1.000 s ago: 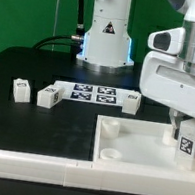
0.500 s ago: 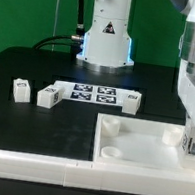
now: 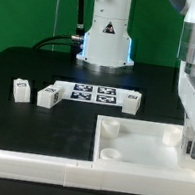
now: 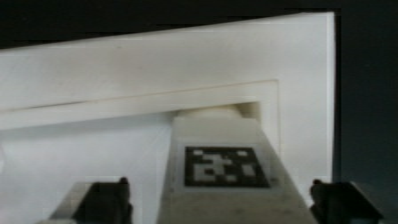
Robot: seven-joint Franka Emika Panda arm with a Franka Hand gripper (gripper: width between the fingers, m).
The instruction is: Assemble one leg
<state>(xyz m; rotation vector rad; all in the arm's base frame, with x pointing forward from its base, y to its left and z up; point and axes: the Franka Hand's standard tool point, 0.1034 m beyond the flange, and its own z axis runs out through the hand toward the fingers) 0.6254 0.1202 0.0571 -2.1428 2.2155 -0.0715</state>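
Nearest the exterior camera runs a low white rail (image 3: pixel 35 165) along the table's front edge, and just behind it, toward the exterior view's right, lies the large white panel (image 3: pixel 138 152) with a raised rim and round recesses at its corners. The gripper (image 3: pixel 192 150) stands over the panel's corner at the exterior view's right, its tip down at the panel's surface; compared with a second ago it has moved toward the exterior view's right and lower, and since half a second ago it has hardly shifted. A second ago the leg (image 4: pixel 228 165) showed plainly under the gripper with its tag facing the camera; now in the exterior view only its lower part shows below the arm's white body. The wrist view shows it: a white block with a black-and-white tag on the face toward the camera, its long axis running from the gripper straight away toward the panel's corner, where its far end meets the recess. The dark fingers (image 4: pixel 103 200) stand on either side of the leg with a visible gap, so the jaws are spread and not pinching it. Farther back on the black table (image 3: pixel 19 69) sit three more small tagged blocks: one (image 3: pixel 22 90), another (image 3: pixel 50 97), and a third (image 3: pixel 132 102) beside the marker board (image 3: pixel 91 92). Beyond these rises the arm's base (image 3: pixel 105 36) before a green backdrop (image 3: pixel 28 9).
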